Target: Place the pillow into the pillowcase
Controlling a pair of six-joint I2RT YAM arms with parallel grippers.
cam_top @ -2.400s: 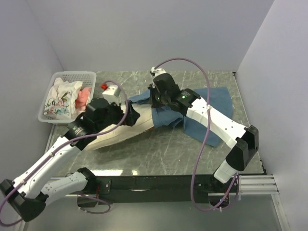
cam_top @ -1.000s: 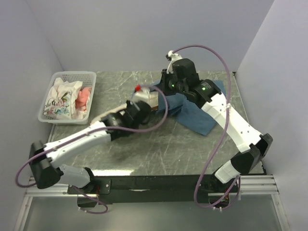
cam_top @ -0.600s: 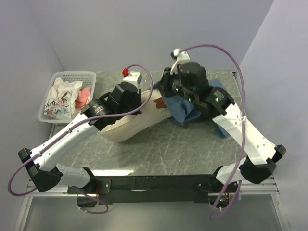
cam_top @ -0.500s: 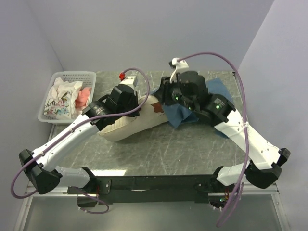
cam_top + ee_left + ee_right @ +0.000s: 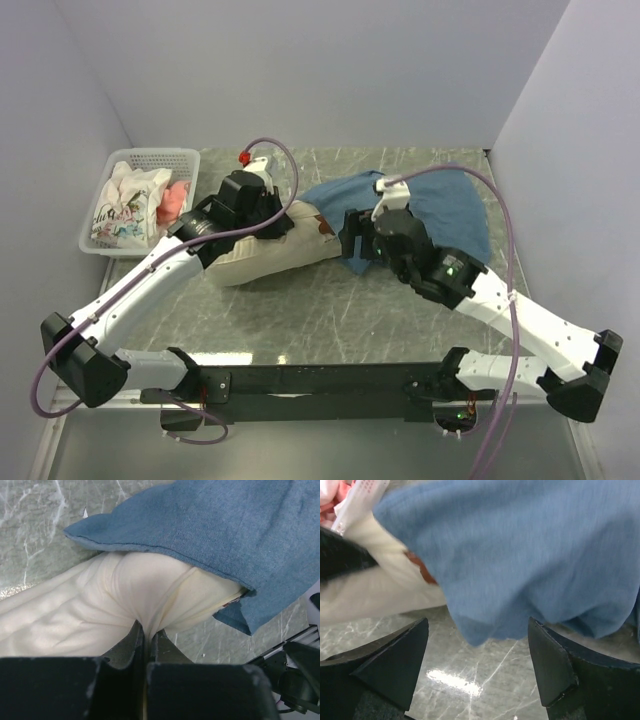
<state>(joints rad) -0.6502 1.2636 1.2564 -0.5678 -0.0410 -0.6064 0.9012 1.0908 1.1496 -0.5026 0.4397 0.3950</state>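
Note:
The cream pillow (image 5: 265, 258) lies at mid-table, and its right end sits under the edge of the blue pillowcase (image 5: 440, 205). Whether that end is inside the case or only beneath it does not show. My left gripper (image 5: 283, 222) is shut, pinching a fold of the pillow (image 5: 100, 605) between its fingertips (image 5: 137, 632). In the left wrist view the pillowcase (image 5: 225, 525) drapes over the pillow's far end. My right gripper (image 5: 477, 650) is open and well above the table, just short of the hanging edge of the pillowcase (image 5: 520, 555), with nothing between its fingers (image 5: 400, 655). The pillow (image 5: 385, 590) lies to its left.
A white mesh basket (image 5: 150, 160) at the back left holds a white printed cloth (image 5: 125, 210) and pink fabric (image 5: 175, 200). Walls close in the table at the back and on both sides. A brown tag (image 5: 322, 226) shows on the pillow near the case's edge.
My right gripper has opened, let go of the pillowcase and drawn back toward the near side. The case has dropped and spread over the pillow's right end. The left gripper has closed on the pillow.

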